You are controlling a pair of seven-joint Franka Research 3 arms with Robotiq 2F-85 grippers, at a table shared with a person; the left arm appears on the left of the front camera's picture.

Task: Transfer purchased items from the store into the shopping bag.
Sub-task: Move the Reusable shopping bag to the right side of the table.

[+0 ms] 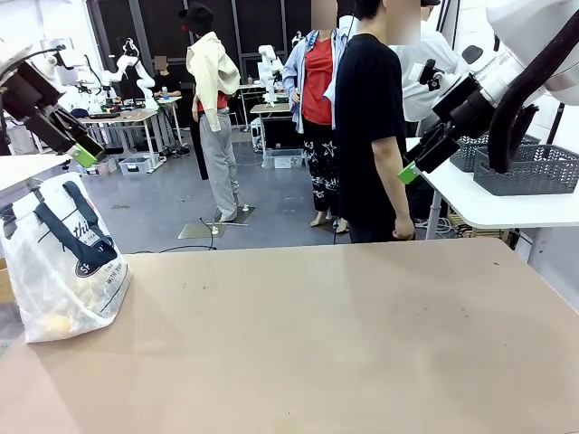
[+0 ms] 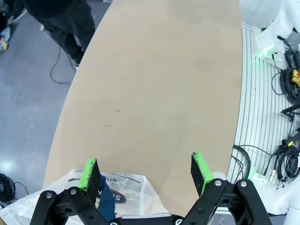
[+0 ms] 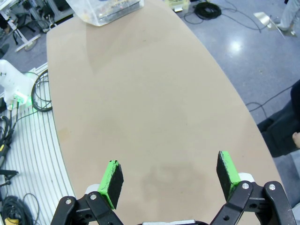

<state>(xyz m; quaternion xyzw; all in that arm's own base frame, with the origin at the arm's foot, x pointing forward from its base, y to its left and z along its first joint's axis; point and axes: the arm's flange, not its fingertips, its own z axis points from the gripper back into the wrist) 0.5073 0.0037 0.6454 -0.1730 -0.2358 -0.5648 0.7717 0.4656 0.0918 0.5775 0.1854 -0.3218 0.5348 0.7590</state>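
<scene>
The shopping bag, translucent white plastic with navy strap handles and a round navy logo, stands on the brown table's left end. Some yellowish purchased items show dimly through its lower wall. My left gripper hangs open above the bag, holding nothing. In the left wrist view its gripper spans bare table, with the bag just below its fingers. My right gripper is open and raised over the table's far right. In its wrist view the gripper is empty and the bag lies far off.
A person in a black shirt stands at the table's far side, hands down. A white side table at the right carries dark grey lattice baskets. Cables lie on the floor beside the table.
</scene>
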